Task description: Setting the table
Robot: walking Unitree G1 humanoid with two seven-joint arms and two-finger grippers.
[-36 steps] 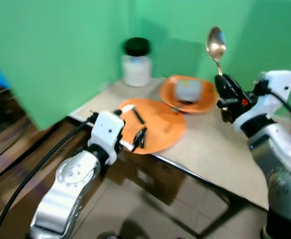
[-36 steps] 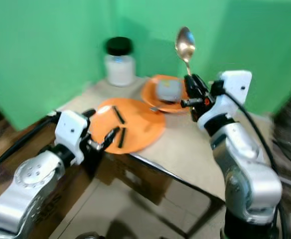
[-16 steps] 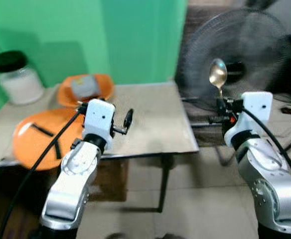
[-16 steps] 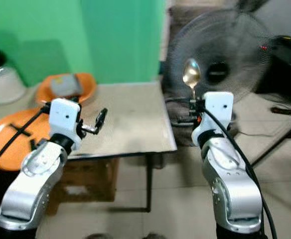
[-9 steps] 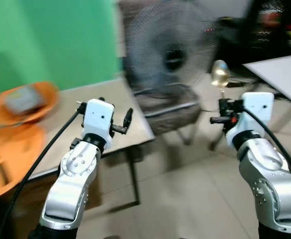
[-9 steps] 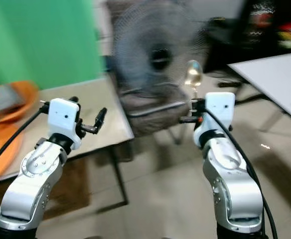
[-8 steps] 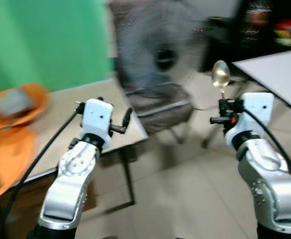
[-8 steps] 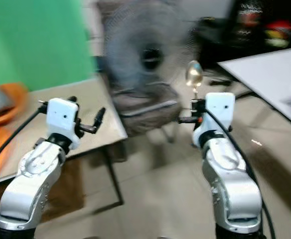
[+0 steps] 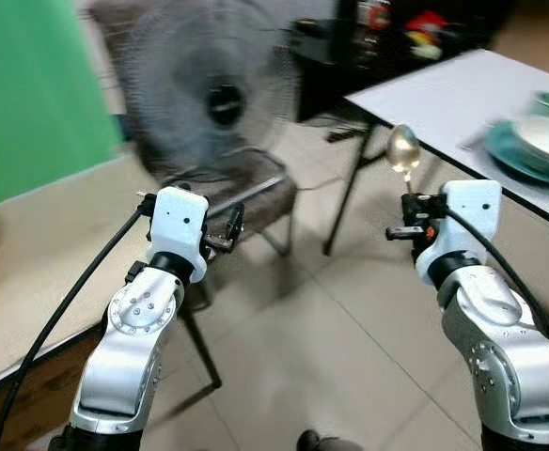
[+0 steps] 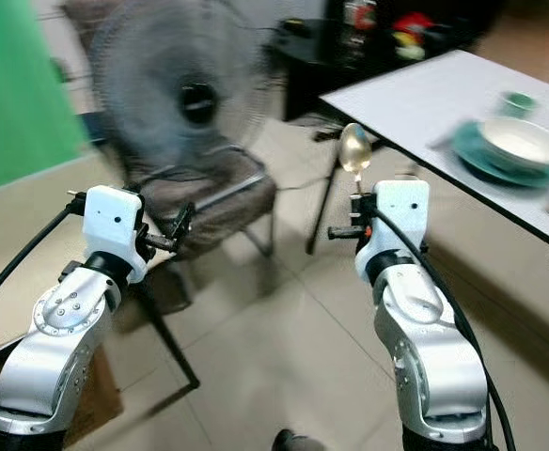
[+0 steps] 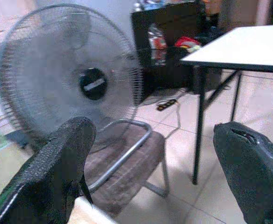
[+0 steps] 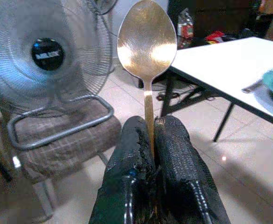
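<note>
My right gripper point(image 12: 151, 128) is shut on the handle of a metal spoon point(image 12: 147, 42) and holds it upright at chest height, bowl up point(image 9: 403, 148). Beyond it on the right stands a white table point(image 9: 444, 94). On that table sits a teal plate with a white bowl in it point(image 10: 505, 146), a teal cup point(image 10: 516, 101) behind it and a utensil point(image 10: 441, 141) beside it, all blurred. My left gripper point(image 11: 153, 135) is open and holds nothing, raised over the edge of the beige table point(image 9: 30, 244).
A standing fan point(image 9: 213, 99) and a metal-framed chair with a brown seat point(image 9: 246, 202) stand ahead between the two tables. A green wall point(image 9: 30, 85) is on the left, a dark shelf point(image 9: 387, 38) at the back. Tiled floor point(image 9: 350, 348) lies open below.
The camera has swung right: the orange plates and jar left the picture, and the fan, chair and white table came in. The spoon stays upright in my right gripper.
</note>
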